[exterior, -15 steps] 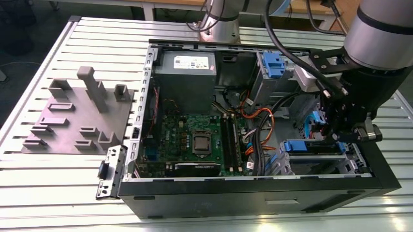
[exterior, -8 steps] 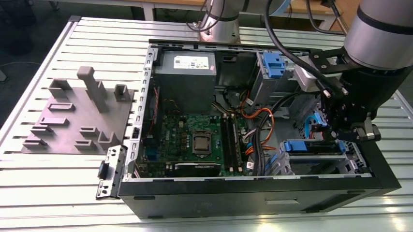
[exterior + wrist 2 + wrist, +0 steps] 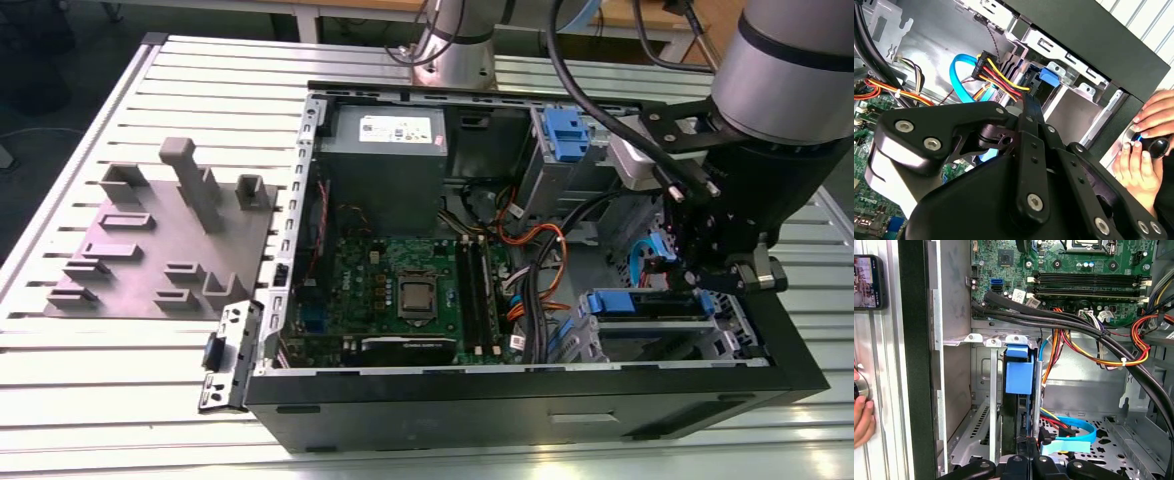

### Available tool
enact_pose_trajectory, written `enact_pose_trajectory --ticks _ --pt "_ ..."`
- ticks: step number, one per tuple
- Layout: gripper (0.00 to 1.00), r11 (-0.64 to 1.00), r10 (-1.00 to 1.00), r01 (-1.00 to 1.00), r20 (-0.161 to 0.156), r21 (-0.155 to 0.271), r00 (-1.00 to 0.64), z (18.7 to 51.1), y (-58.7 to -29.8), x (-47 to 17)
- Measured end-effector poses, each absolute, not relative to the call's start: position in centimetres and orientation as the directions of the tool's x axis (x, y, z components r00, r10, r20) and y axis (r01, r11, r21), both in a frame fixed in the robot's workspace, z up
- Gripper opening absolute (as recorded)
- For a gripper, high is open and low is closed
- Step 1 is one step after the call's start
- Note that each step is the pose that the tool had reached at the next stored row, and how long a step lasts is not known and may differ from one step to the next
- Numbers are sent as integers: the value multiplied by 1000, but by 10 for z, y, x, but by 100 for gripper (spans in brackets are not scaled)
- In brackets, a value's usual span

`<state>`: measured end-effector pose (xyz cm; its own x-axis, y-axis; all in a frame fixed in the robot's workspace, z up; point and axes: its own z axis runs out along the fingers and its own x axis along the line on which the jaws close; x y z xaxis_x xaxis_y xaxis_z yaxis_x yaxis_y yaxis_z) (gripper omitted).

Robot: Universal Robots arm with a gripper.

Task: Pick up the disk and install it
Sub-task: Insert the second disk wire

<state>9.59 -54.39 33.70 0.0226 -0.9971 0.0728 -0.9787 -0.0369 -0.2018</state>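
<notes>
The gripper [image 3: 1026,460] is seen nearest, its fingers closed together just behind the disk [image 3: 1018,377]. The disk is seated on edge in the drive cage [image 3: 985,405], at the case's [image 3: 534,395] front corner beside the motherboard [image 3: 400,290].

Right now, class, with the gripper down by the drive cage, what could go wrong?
The blue cable lies right beside the gripper and could snag. The disk sits edge-on in the narrow cage; a slight tilt might jam it. A hand rests by the case and could be struck.
</notes>
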Motion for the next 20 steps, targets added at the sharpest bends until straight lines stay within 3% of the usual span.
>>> enact_pose_trajectory --ticks 20 --pt "11 -38 -997 -979 78 -202 23 361 -544 96"
